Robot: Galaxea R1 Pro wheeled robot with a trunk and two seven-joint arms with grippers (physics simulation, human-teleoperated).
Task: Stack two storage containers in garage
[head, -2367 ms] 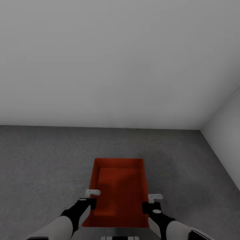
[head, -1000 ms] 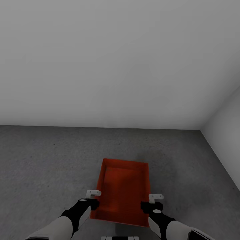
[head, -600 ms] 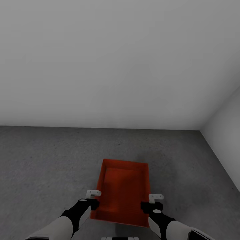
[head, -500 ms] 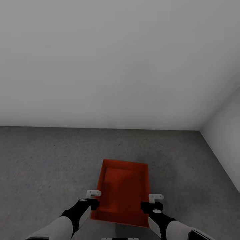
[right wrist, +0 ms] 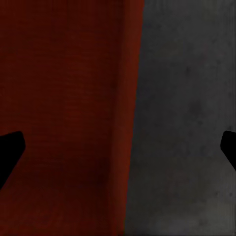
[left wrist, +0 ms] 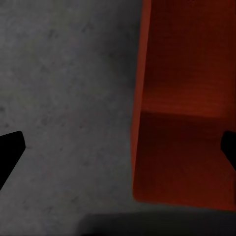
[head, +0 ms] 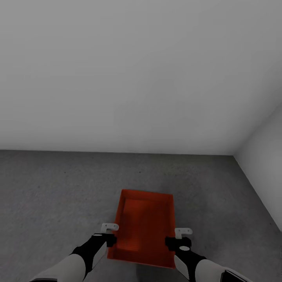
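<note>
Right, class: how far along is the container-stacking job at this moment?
Done: one orange-red container sits on the garage's concrete floor. In hand: nothing; the left gripper and right gripper are open, each astride a side wall. Left, it seems: bringing the second container and stacking it on this one.

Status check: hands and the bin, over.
Left hand open, right hand open, each straddling a side wall. Storage container down on the concrete floor. Nothing in the way.

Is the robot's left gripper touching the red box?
Apart. In the left wrist view the left gripper is wide open, its fingertips clear of the storage container's wall.
</note>
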